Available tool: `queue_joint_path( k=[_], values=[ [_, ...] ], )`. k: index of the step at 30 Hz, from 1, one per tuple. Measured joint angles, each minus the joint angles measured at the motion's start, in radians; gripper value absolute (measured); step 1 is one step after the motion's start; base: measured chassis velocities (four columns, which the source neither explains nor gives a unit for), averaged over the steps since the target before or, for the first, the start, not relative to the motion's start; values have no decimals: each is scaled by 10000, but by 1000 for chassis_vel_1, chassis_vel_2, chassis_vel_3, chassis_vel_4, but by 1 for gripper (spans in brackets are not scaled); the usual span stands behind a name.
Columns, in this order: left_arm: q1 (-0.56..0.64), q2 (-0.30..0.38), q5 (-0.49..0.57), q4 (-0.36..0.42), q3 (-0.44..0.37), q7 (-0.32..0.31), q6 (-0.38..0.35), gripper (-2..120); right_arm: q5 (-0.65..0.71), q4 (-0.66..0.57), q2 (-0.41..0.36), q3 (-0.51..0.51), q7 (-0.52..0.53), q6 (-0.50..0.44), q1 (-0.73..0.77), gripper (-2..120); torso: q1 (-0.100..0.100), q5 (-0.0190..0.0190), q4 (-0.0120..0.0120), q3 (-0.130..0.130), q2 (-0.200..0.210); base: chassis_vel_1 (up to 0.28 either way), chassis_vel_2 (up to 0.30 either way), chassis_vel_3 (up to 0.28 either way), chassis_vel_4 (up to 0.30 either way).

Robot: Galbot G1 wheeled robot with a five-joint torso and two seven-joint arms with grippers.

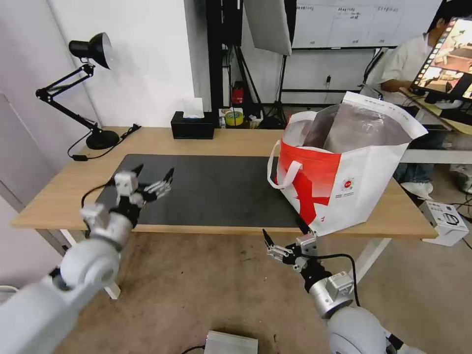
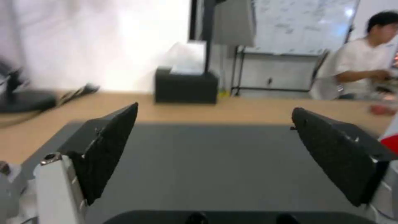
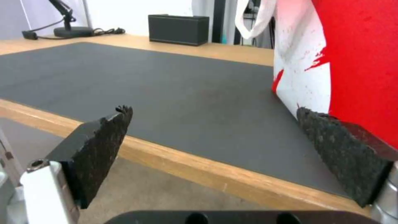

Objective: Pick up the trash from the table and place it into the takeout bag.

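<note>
You're at the tail of the job by the look of it: the dark mat (image 1: 206, 189) on the counter (image 1: 236, 142) carries no trash, and the takeout bag (image 1: 344, 167) stands upright and open-mouthed at the counter's right end — its contents can't be made out. Your left gripper (image 1: 153, 172) hovers over the mat's left part, fingers spread wide and holding nothing; your right gripper (image 1: 287, 236) hangs just in front of the front edge, a little above table height, just beside the bag's near corner, fingers also wide and empty. Any next move wants little more than a clean retreat — the left arm has open room, but keep the right clear of that edge and the bag's wall.

Light-wood table (image 1: 236, 142), matt grey mat (image 1: 216, 189), seemingly foil-lined takeout bag (image 1: 344, 182).
</note>
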State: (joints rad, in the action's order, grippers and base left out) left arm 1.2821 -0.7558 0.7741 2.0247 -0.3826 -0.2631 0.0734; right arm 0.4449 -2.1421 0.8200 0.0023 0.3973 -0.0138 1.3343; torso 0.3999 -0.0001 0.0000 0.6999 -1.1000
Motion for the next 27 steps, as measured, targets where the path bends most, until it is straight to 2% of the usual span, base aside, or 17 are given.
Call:
queue_joint_path(
  k=[1,10,27],
  values=[
    [628,-263,-274,-31,-391,111,143,100,0,0,0,0,0,0,0,100,0,3,1,-1,0,0,0,0,0],
    [2064,-1212,-1174,-96,-1172,501,848,100,0,0,0,0,0,0,1,100,-1,1,0,0,0,0,0,0,0],
    [2936,-1514,-1292,-131,-1792,829,1207,100,0,0,0,0,0,0,0,100,1,1,0,0,-1,0,0,0,0]
  ],
)
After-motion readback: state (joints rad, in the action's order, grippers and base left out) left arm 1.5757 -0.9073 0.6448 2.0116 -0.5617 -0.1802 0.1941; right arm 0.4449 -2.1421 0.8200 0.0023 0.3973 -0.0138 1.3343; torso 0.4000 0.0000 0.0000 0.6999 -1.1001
